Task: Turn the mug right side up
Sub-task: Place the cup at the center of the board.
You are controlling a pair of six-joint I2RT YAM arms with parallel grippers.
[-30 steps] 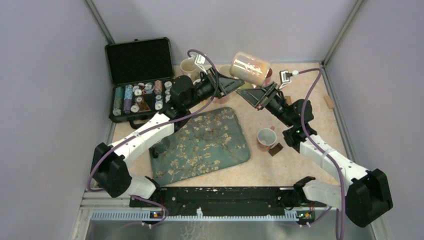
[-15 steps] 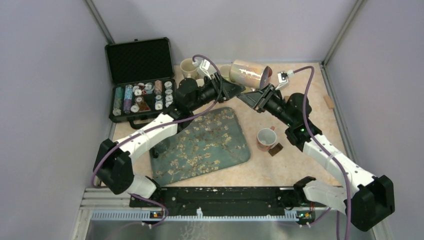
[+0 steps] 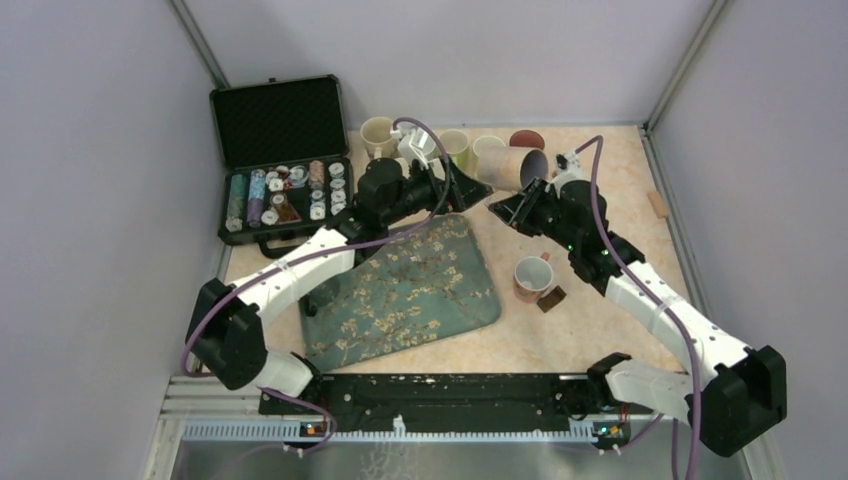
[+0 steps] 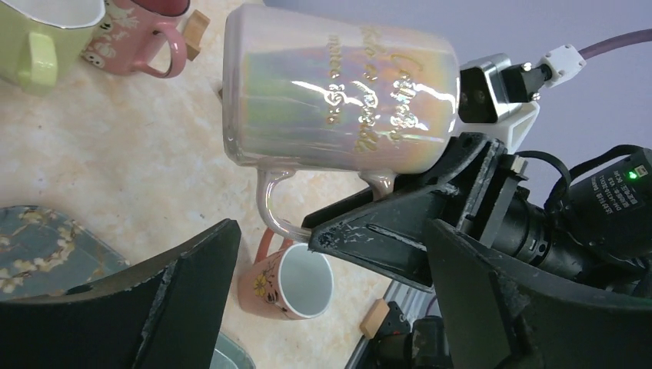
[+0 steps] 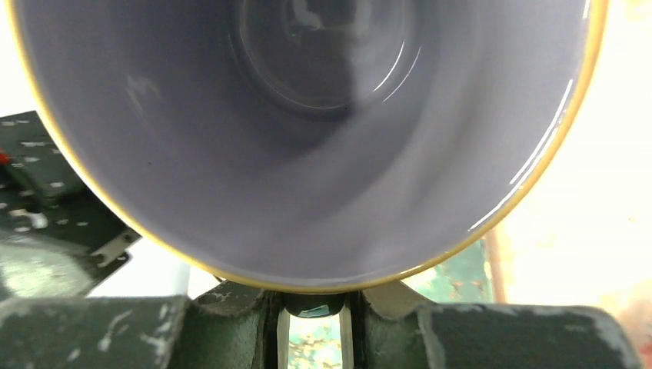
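The mug [image 3: 517, 166] is pearly and iridescent with gold script, and it hangs on its side above the back of the table. My right gripper [image 3: 507, 205] is shut on its clear handle [image 4: 271, 213]. In the right wrist view the mug's mouth [image 5: 307, 115] fills the frame above the right gripper [image 5: 314, 307]. My left gripper [image 3: 468, 188] stands open just left of the mug without touching it. In the left wrist view the mug body [image 4: 338, 96] lies beyond the wide-spread left gripper [image 4: 330, 231].
A floral tray [image 3: 410, 285] lies mid-table. An upright pink mug [image 3: 532, 275] stands right of it beside a wooden block [image 3: 550, 298]. Several cups [image 3: 455, 146] line the back. An open black case of chips [image 3: 280, 150] sits back left.
The left gripper opened and let go of the mug. The right gripper carried the mug lower and turned it, keeping hold of the handle.
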